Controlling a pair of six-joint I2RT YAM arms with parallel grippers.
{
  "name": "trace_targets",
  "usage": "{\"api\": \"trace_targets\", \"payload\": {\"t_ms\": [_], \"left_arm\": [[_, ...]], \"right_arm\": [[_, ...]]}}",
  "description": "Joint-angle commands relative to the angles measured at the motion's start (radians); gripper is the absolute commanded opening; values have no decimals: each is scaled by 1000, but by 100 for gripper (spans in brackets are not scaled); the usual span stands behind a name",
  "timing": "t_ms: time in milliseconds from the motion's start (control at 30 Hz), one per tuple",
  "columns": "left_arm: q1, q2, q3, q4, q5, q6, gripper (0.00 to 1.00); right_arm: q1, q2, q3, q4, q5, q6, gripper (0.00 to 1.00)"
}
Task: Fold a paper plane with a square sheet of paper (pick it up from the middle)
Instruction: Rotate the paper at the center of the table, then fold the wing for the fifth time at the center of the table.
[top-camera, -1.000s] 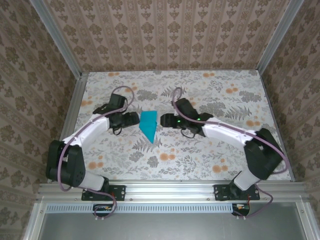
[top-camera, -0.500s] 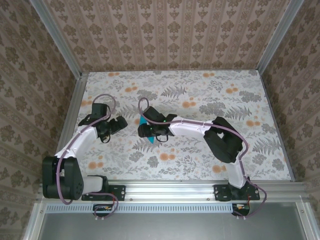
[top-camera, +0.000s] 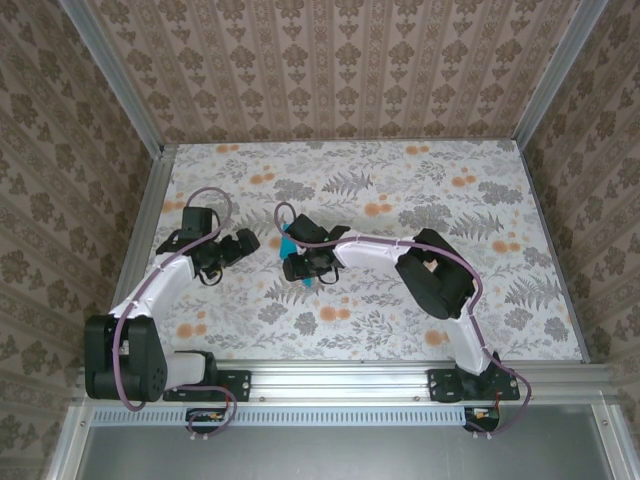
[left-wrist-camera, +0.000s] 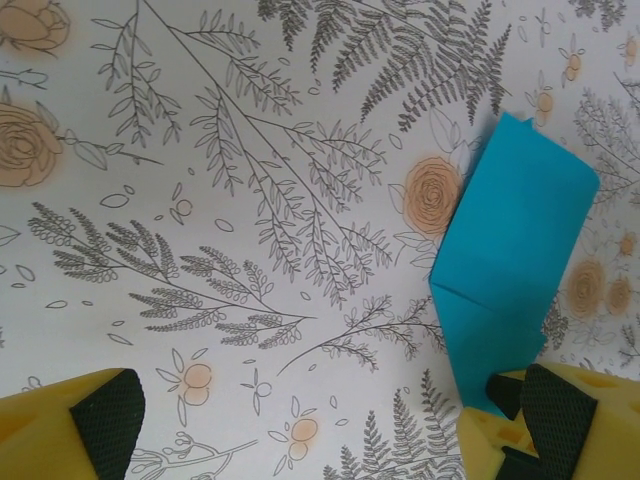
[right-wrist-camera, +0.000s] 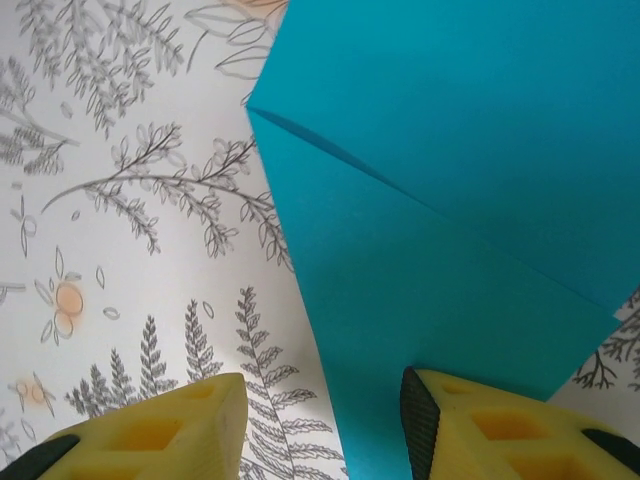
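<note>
The turquoise-blue sheet of paper (top-camera: 288, 245) lies flat on the floral table, folded into a pointed shape with a slanting crease (right-wrist-camera: 450, 200). In the left wrist view the paper (left-wrist-camera: 510, 260) sits at the right, its point reaching down beside my right-hand fingertip (left-wrist-camera: 550, 420). My left gripper (top-camera: 240, 246) (left-wrist-camera: 320, 430) hangs wide open just left of the paper, with bare table between its fingers. My right gripper (top-camera: 296, 268) (right-wrist-camera: 320, 430) is low over the paper and covers most of it from above. Its jaws stand apart across the paper's left edge, one finger (right-wrist-camera: 500, 430) over paper, the other over table.
The right arm stretches across the table's middle, its elbow (top-camera: 432, 272) raised. Aluminium rails (top-camera: 148, 215) border the table left, right and front, and patterned walls rise behind. Open tabletop lies at the back (top-camera: 400, 170) and front right.
The right arm has swung left across the table onto the paper and narrowed its jaws. The left gripper has drawn back to the left and opened wider.
</note>
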Motion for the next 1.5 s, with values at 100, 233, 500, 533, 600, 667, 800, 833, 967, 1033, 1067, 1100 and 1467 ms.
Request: {"api": "trace_targets", "payload": {"t_ms": [100, 233, 500, 533, 600, 667, 800, 833, 967, 1033, 1067, 1100, 1467], "left_arm": [[11, -20, -5, 9, 45, 37, 100], [12, -20, -5, 14, 58, 41, 100], [5, -19, -11, 33, 79, 29, 100], [5, -20, -12, 34, 81, 27, 100], [2, -18, -12, 36, 82, 25, 100], [-3, -18, -12, 39, 85, 24, 100], [-13, -13, -12, 39, 90, 22, 100], [-17, -12, -11, 38, 92, 22, 100], [-29, -7, -13, 44, 97, 18, 100], [-38, -1, -13, 49, 104, 13, 100], [-41, 2, -13, 54, 105, 9, 100], [-46, 5, -16, 59, 110, 1, 100], [-156, 14, -77, 159, 211, -120, 99]], "right_arm": [[-49, -83, -133, -127, -151, -271, 47], [-93, -180, -233, -166, -196, -404, 48], [-110, -355, -315, -32, -158, -281, 48], [-110, -364, -335, 23, -149, -243, 47], [-110, -359, -353, 91, -127, -175, 43], [-111, -334, -349, 114, -100, -137, 38], [-111, -284, -326, 115, -64, -101, 32], [-110, -278, -324, 113, -52, -97, 31], [-126, -272, -336, 120, -37, -87, 31], [-137, -270, -345, 127, -45, -83, 30], [-140, -271, -348, 131, -48, -82, 31], [-145, -267, -352, 135, -55, -80, 30], [-195, -221, -408, 208, -127, -20, 29]]}}
